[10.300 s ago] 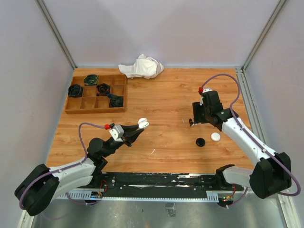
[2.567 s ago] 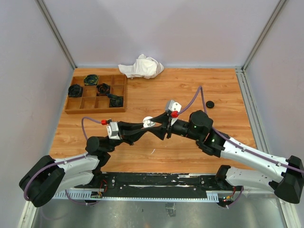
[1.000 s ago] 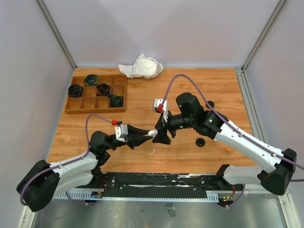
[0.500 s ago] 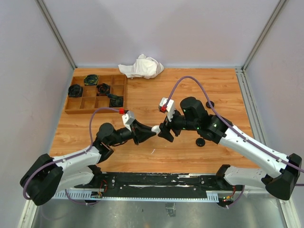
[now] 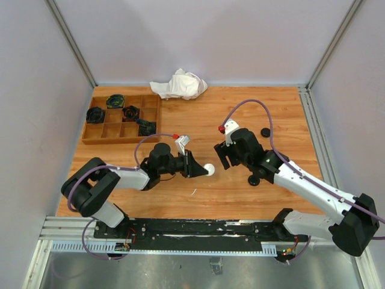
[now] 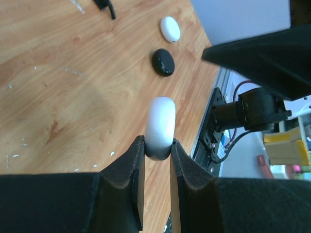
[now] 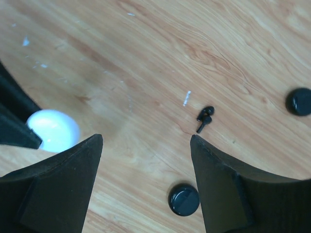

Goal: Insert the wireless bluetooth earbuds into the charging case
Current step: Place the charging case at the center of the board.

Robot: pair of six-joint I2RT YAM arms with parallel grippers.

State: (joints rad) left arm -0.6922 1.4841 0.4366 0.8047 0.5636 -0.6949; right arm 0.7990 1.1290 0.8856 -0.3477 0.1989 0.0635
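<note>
My left gripper [image 5: 201,170] is shut on a round white charging case [image 5: 209,170], held edge-on well above the table; the left wrist view shows the case [image 6: 160,127] pinched between the pads [image 6: 136,160]. My right gripper [image 5: 224,158] is open wide and empty, just right of the case, over bare wood [image 7: 146,141]. Two tiny black stemmed earbuds [image 7: 205,118] lie together on the table beyond its right finger, and show in the left wrist view [image 6: 104,5]. They are hidden under the right arm in the top view. The white case shows at the left of the right wrist view [image 7: 52,130].
A black puck case [image 5: 254,179] lies by the right arm [image 7: 184,199] and another farther back [image 5: 265,132]. A white puck [image 6: 170,29] lies past the black one [image 6: 163,62]. A wooden compartment tray [image 5: 120,139] stands back left, a white cloth [image 5: 179,84] behind, a thin white sliver [image 5: 194,192] in front.
My right gripper has drawn back to the right, away from the white case. My left gripper has pushed forward to the right, still holding the case.
</note>
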